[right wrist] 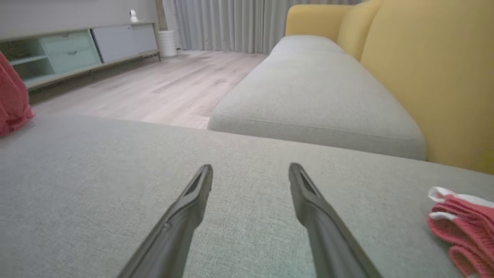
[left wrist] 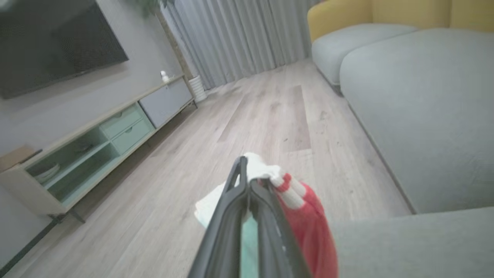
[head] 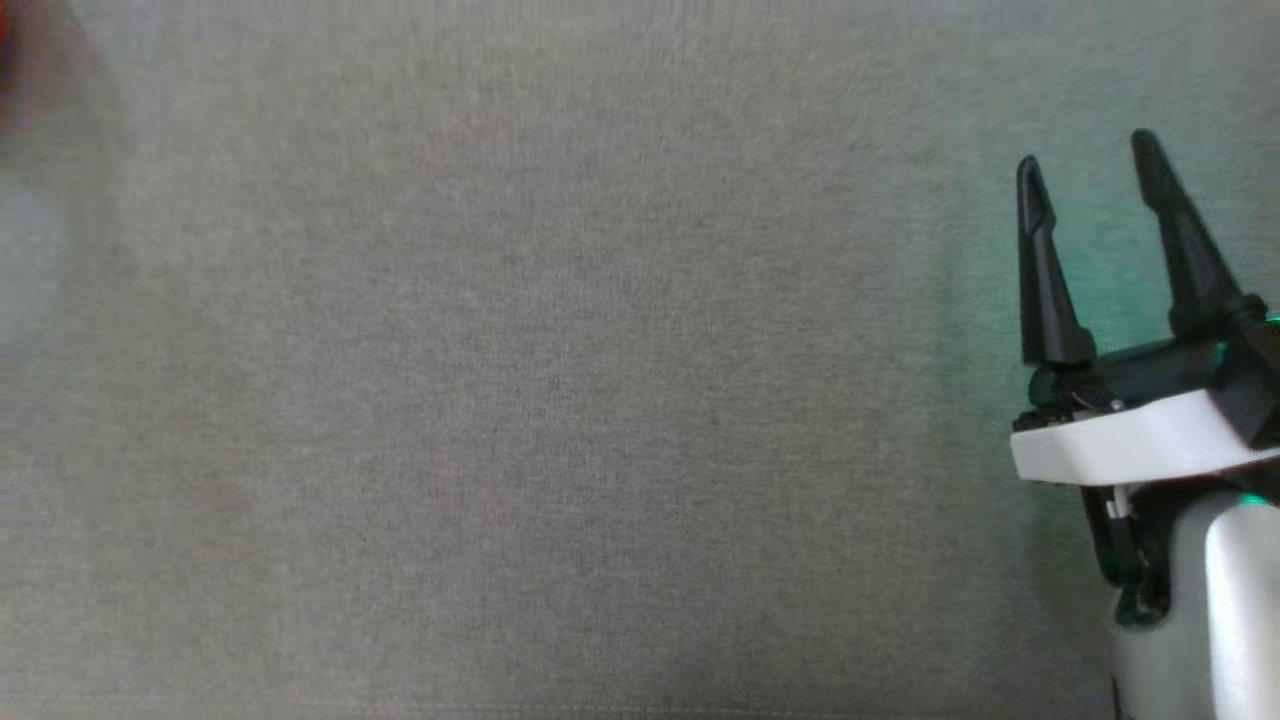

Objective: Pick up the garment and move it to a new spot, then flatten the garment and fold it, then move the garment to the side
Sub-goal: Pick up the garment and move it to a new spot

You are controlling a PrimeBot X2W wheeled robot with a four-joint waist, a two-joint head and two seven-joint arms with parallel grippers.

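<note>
Grey woven fabric surface [head: 520, 380] across the view, right gripper [head: 1088, 155] at the lower right — two dark fingers [head: 1045, 290] spread apart, pointing up, green glow on the fabric beside them, blurred red patch [head: 8, 60] at the top-left corner

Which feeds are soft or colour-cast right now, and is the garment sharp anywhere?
Head view: the grey sofa cushion looks soft, with a green glow beside the right end effector and a red smear in the top left corner. Left wrist view: slight blur and wide-angle bending; the red-and-white garment in the shut left end effector is readable. Right wrist view: cushion weave crisp.
</note>
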